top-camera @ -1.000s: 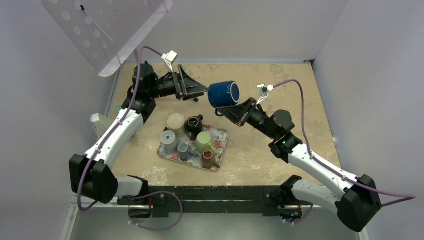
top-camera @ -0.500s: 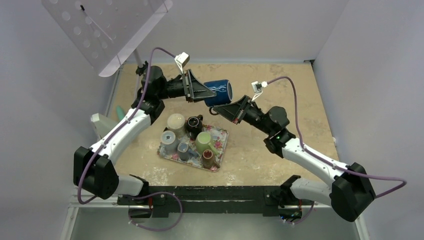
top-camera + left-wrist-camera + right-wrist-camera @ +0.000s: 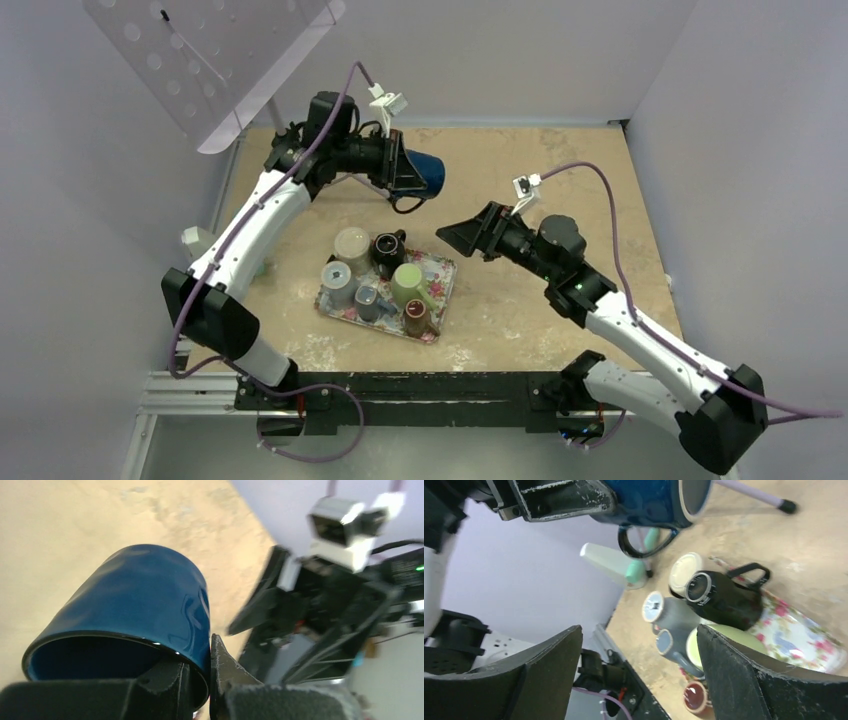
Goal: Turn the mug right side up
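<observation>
Biggest thing first: the beige marbled table (image 3: 540,180) runs under both arms. The floral metal tray (image 3: 443,272) sits on it, below your right claw (image 3: 450,232) and a bit to its left, nearer the arm bases.

Your left claw (image 3: 207,675) is clamped on the rim of the dark blue glazed ceramic mug (image 3: 140,595), one finger inside the mouth and one outside on the wall. The mug is up in the air, off the table, lying on its side. Its mouth faces back into the left claw, its base points away from it, and in the right wrist view the handle hangs underneath. So it's not right side up.

Your right claw is spread wide with nothing in it, apart from the mug, which sits up and to the left of it in the top view.

On the tray, below the left claw, there's a cream mug (image 3: 351,243), a pale green mug (image 3: 408,281), a grey mug (image 3: 338,282), a black mug (image 3: 387,248) and a small brown cup (image 3: 415,313), all packed close together.
</observation>
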`<state>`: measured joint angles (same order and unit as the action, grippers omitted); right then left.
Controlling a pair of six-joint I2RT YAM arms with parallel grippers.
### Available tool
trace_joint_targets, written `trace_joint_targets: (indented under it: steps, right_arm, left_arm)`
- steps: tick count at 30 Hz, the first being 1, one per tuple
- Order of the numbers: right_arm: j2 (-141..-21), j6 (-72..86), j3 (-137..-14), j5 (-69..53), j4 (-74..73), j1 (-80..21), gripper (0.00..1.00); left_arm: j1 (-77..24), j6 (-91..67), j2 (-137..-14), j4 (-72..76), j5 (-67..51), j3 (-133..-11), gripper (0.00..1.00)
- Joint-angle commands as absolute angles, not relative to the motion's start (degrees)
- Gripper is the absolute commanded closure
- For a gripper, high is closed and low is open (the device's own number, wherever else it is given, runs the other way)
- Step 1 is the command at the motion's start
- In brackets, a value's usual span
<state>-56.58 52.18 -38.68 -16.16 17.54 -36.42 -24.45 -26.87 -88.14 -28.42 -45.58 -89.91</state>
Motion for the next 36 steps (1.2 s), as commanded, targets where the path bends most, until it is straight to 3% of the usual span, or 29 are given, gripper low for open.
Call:
trace_joint_targets:
  steps: [1, 5, 8, 10, 14, 25, 32, 36]
  right_arm:
    - [-49.27, 44.42, -43.8, -7.48, -3.19, -36.32, 0.1]
    - [-48.53, 39.18, -53.91, -3.17, -18.36, -32.56, 0.1]
    - [-53.19, 34.03, -64.52, -0.35, -27.23, -30.28, 0.1]
    - [-56.75, 30.2, -71.17, -0.18, -30.42, -28.8, 0.1]
    - [-66.22, 23.69, -84.87, -0.13, -35.98, -28.09, 0.12]
    - [-89.46, 21.43, -107.37, 1.54, -44.61, -44.42, 0.11]
    - [-90.91, 21.93, -106.52, 4.79, -45.25, -47.26, 0.23]
    - [-93.78, 21.08, -105.89, 10.28, -48.72, -49.32, 0.23]
  left_arm:
    - [-25.09, 10.1, -90.95, -51.2, -38.57, -103.88, 1.0]
    - [-28.25, 42.94, -94.75, -70.9, -35.44, -112.83, 1.0]
    - [-32.31, 71.69, -93.75, -83.09, -28.49, -112.63, 1.0]
    - [-34.29, 91.46, -90.49, -85.84, -24.13, -108.0, 1.0]
    - [-36.33, 110.25, -84.4, -81.57, -16.81, -99.93, 1.0]
    - [-39.57, 125.35, -82.12, -79.98, -7.35, -97.38, 1.0]
    - [-39.63, 124.34, -83.32, -80.88, -6.85, -99.18, 1.0]
    - [-39.67, 123.79, -83.67, -80.23, -6.48, -99.22, 1.0]
